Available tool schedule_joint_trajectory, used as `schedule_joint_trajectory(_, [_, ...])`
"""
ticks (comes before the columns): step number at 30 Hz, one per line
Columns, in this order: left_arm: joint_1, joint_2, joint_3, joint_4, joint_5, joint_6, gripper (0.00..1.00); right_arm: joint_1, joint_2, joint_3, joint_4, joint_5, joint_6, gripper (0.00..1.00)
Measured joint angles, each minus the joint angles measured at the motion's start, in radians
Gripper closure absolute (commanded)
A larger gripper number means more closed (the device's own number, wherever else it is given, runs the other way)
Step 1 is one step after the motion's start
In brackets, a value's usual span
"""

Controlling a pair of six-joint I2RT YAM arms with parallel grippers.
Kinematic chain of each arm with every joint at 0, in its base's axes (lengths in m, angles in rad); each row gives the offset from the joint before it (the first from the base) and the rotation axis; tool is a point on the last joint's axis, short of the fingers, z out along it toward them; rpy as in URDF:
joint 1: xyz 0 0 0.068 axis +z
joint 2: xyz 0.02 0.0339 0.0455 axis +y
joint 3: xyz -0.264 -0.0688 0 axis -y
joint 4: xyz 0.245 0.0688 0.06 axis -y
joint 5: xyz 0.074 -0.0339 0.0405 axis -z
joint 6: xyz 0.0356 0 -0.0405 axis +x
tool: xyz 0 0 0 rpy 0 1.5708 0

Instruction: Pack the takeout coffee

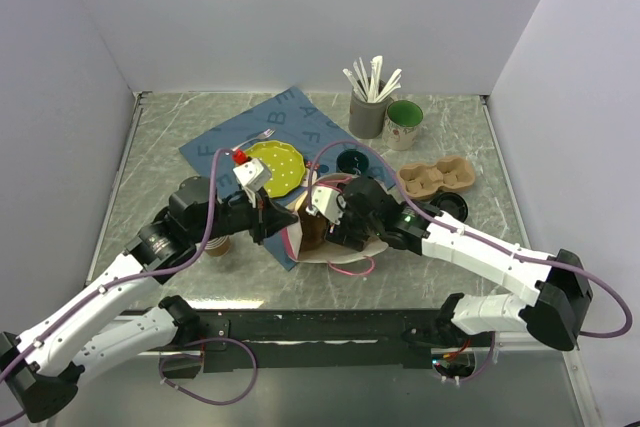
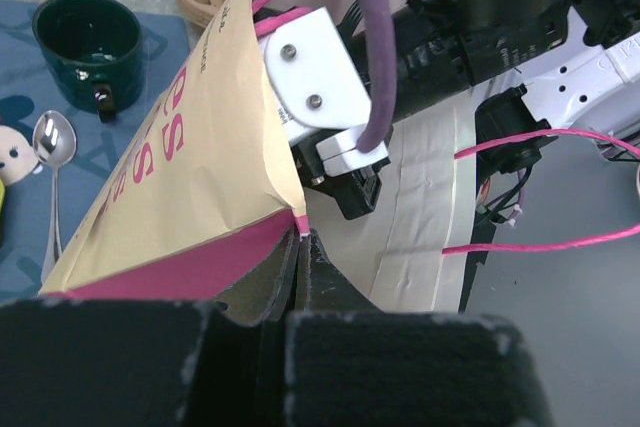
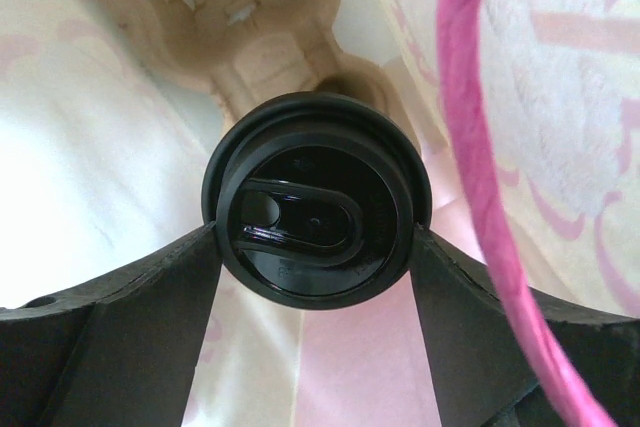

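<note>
The takeout coffee [image 3: 315,212] shows from above as a round black lid. It stands inside the paper bag [image 2: 170,157], against one pocket of a pulp cup carrier [image 3: 225,17]. My right gripper [image 3: 315,237] reaches down into the bag, and its two fingers press against the lid's rim from either side. My left gripper [image 2: 300,244] is shut on the bag's pink-lined top edge and holds it up. In the top view both grippers meet at the bag [image 1: 300,237] in the middle of the table, and the cup itself is hidden.
A second pulp carrier [image 1: 435,177] and a loose black lid [image 1: 450,205] lie to the right. A dark green mug [image 2: 88,42] and a spoon [image 2: 52,147] rest on the blue mat [image 1: 300,122]. A yellow plate [image 1: 275,167] and a utensil holder [image 1: 368,112] stand behind.
</note>
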Motion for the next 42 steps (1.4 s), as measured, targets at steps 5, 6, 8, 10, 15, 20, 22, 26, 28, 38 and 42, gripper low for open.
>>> schedule_joint_trajectory(5, [0.000, 0.013, 0.013, -0.019, -0.010, -0.014, 0.99, 0.000, -0.014, 0.005, -0.027, 0.003, 0.008, 0.34])
schedule_joint_trajectory(6, [0.000, 0.014, 0.016, -0.021, -0.010, -0.018, 0.99, 0.000, -0.018, 0.005, -0.032, 0.003, 0.013, 0.37])
schedule_joint_trajectory(8, [0.000, 0.019, 0.023, -0.026, -0.015, -0.023, 0.99, 0.000, -0.026, 0.006, -0.041, 0.002, 0.013, 0.38])
schedule_joint_trajectory(10, [0.000, 0.027, 0.036, -0.037, -0.021, -0.029, 0.99, 0.000, -0.032, 0.008, -0.054, 0.001, 0.013, 0.38])
schedule_joint_trajectory(15, [0.000, 0.062, 0.085, -0.073, -0.033, -0.051, 0.99, 0.000, -0.046, 0.032, -0.100, -0.015, 0.011, 0.36])
schedule_joint_trajectory(20, [0.000, 0.089, 0.118, -0.104, -0.036, -0.069, 0.99, 0.000, -0.051, 0.083, -0.142, -0.035, 0.007, 0.30])
schedule_joint_trajectory(22, [-0.001, 0.096, 0.129, -0.117, -0.039, -0.074, 0.99, 0.000, -0.053, 0.099, -0.151, -0.041, 0.007, 0.30])
schedule_joint_trajectory(26, [-0.001, 0.108, 0.146, -0.142, -0.043, -0.082, 0.99, 0.000, -0.058, 0.109, -0.170, -0.046, 0.008, 0.32])
schedule_joint_trajectory(28, [-0.001, 0.117, 0.156, -0.152, -0.043, -0.092, 0.99, 0.000, -0.058, 0.116, -0.188, -0.050, 0.009, 0.32])
schedule_joint_trajectory(38, [-0.001, 0.191, 0.245, -0.214, -0.042, -0.144, 0.99, 0.000, -0.074, 0.207, -0.293, -0.079, 0.037, 0.33])
schedule_joint_trajectory(42, [-0.001, 0.228, 0.281, -0.240, -0.031, -0.170, 0.99, 0.000, -0.090, 0.237, -0.338, -0.094, 0.056, 0.34])
